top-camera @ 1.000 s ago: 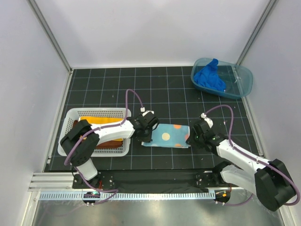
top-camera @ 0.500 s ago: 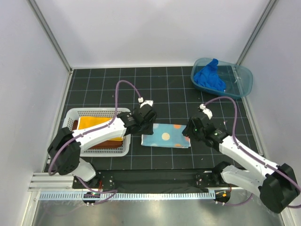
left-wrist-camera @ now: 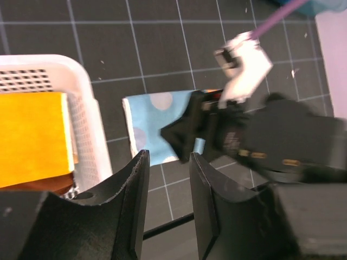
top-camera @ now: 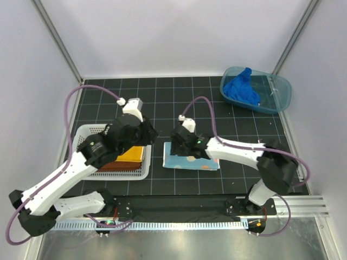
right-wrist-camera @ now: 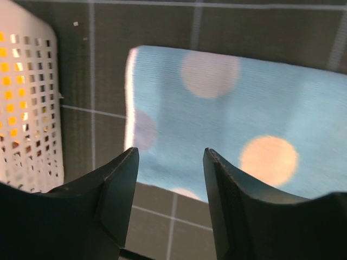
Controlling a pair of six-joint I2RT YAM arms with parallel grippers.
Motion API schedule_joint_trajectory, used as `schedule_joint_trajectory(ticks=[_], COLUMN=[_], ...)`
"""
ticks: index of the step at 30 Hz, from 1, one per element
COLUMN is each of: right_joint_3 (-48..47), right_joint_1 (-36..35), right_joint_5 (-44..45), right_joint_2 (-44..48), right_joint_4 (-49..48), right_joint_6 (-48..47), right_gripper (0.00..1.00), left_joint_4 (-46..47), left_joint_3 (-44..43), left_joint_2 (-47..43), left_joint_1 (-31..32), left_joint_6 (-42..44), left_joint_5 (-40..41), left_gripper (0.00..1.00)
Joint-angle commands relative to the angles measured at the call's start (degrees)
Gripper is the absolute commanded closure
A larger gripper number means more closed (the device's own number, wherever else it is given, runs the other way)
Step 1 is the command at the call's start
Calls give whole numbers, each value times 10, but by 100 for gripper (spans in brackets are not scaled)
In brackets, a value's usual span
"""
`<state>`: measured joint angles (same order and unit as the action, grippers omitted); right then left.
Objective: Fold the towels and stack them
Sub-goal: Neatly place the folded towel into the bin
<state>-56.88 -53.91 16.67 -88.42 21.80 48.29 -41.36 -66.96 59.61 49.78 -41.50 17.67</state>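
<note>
The left arm (top-camera: 65,173) arches over the white mesh basket (top-camera: 135,174), its left gripper (left-wrist-camera: 169,184) slightly parted and empty. The right arm (top-camera: 238,151) stretches leftward, its right gripper (right-wrist-camera: 169,179) spread wide and empty above the folded spotted towel (top-camera: 206,162), which lies flat just right of the basket, long axis left-right. The basket holds the yellow-orange towel (top-camera: 133,154) atop the rust-brown towel (top-camera: 122,164); the far-right blue tub (top-camera: 279,103) holds the royal blue towel (top-camera: 241,89).

Light-blue towel (top-camera: 190,163) with orange spots; yellow-orange towel (top-camera: 132,156); white basket (top-camera: 130,174); blue tub (top-camera: 283,92)

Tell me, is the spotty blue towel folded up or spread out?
Folded. The spotted towel lies as a small, flat, straight-edged rectangle on the black mat, beside the white basket.
</note>
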Motion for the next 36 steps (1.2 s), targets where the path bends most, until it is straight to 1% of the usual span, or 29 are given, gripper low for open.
schedule_joint_trajectory(ticks=[1,2,5,8,13,16,19,20,22,23,25,29,30,31,35,36], right_joint_3=[-67,-94,-137,-162,-159,-153,-142,-132,-123,-119,-113,-99,-97,-90,-68,-67], right_joint_1=[-24,-31,-44,-51,-54,-57,-58,-59,-59,-59,-59,-57,-58,-57,-42,-41], right_joint_5=[43,44,62,81,98,106,115,117,117,116,110,100,93,89,54,50], right_joint_2=[-62,-100,-156,-187,-232,-247,-255,-257,-257,-260,-264,-258,-255,-251,-212,-207], right_joint_4=[-25,-23,-7,10,28,39,50,49,48,50,49,32,29,24,-16,-19], right_joint_6=[8,9,12,16,28,26,21,18,11,7,0,-11,-13,-14,-14,-15], right_gripper=[41,40,38,35,34,38,44,48,51,61,64,78,82,89,97,97], left_joint_4=[-60,-68,-92,-108,-107,-97,-80,-74,-65,-56,-45,-20,-9,-6,11,12], left_joint_3=[-19,-19,-17,-12,16,33,59,72,86,102,118,147,156,161,177,179], left_joint_2=[-32,-45,-69,-81,-103,-107,-105,-102,-96,-93,-85,-67,-64,-62,-49,-47], left_joint_1=[-6,-8,-14,-21,-29,-31,-34,-35,-38,-40,-46,-80,-86,-91,-109,-112], left_joint_6=[10,12,16,22,18,7,-4,-10,-15,-21,-25,-28,-25,-25,-24,-23], left_joint_5=[41,44,53,55,50,48,47,47,48,50,47,19,9,3,-14,-18], left_gripper=[60,60,59,58,56,55,53,53,52,52,52,51,51,52,52,52])
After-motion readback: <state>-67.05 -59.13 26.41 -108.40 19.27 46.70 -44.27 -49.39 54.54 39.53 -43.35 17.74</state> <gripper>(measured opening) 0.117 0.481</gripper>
